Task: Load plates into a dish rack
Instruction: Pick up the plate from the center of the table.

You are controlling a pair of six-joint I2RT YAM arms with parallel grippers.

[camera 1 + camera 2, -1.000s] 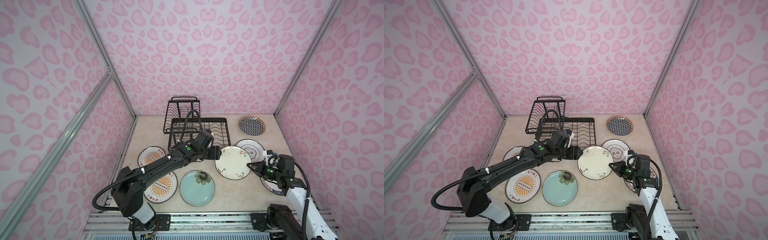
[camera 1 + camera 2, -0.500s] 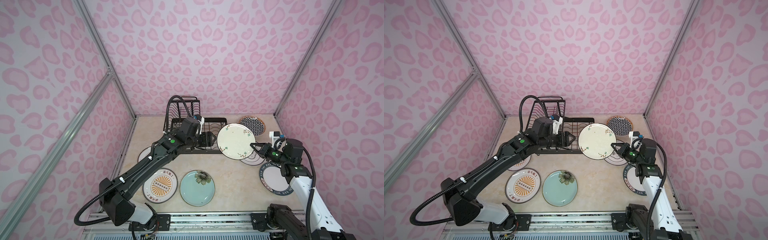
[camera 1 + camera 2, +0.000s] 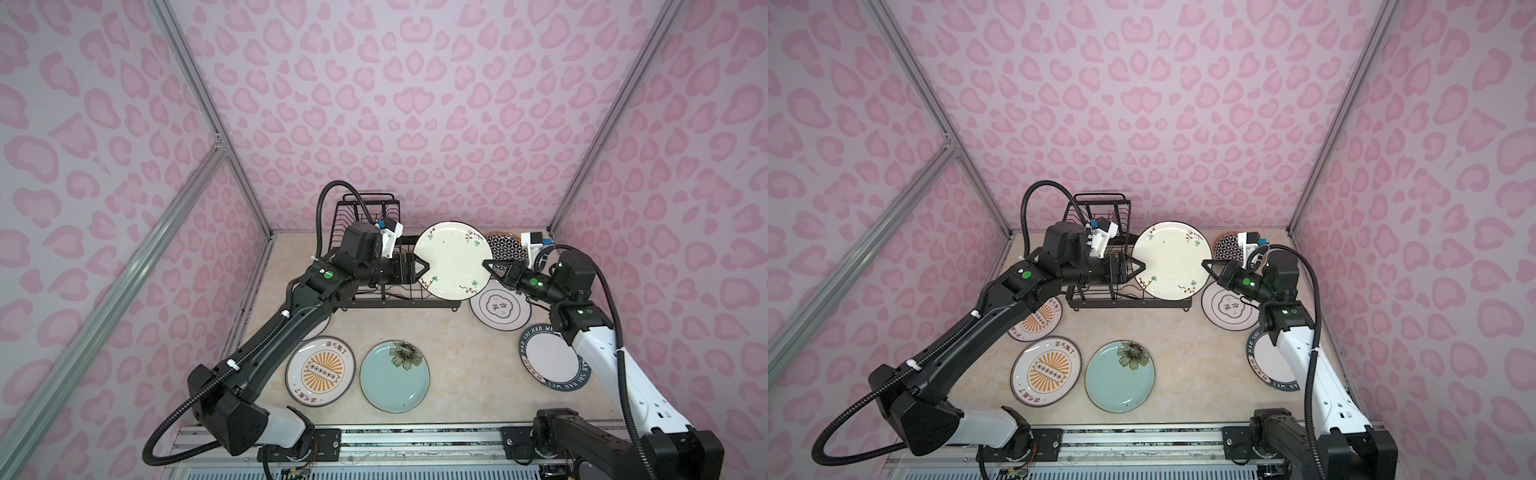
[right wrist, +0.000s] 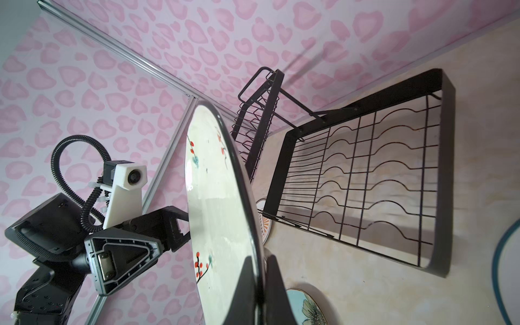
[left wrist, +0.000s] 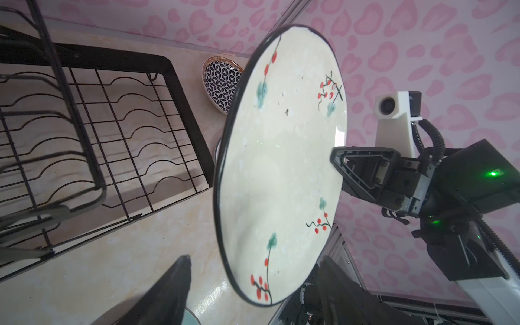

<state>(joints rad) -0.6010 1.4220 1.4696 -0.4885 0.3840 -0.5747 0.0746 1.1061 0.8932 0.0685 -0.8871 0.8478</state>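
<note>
Plate in play: cream sprigged plate (image 3: 451,259), off the table, stood up near on edge, patterned face toward the near side, over the right end of the dish rack (image 3: 399,305)
Right gripper (image 3: 486,264): clamped tight on the plate's right rim, carrying it
Left gripper (image 3: 424,270): jaws wide, one finger each side of the plate's left rim; left wrist view shows a gap on both sides, holding nothing
Key relation: plate sits between the two grippers, immediately right of the left one, rim already inside its gap; plate's broad plane runs left-right, in line with both sets of fingers
Nearer arm to rack: left, its forearm lies across the lower tray
Rack state: no plate in the lower tray's wavy wires; upper basket (image 3: 365,208) at far left also looks bare
Other plates: flat on table, black-white geometric plate (image 3: 505,245) far right, cloud-outline plate (image 3: 500,307) and lettered-rim plate (image 3: 548,361) right, sunburst plate (image 3: 320,370) and teal flowered plate (image 3: 395,376) near
Step (judged): handover right to left, early in the task
Next move needs: left jaws to close on the rim before the right lets go
</note>
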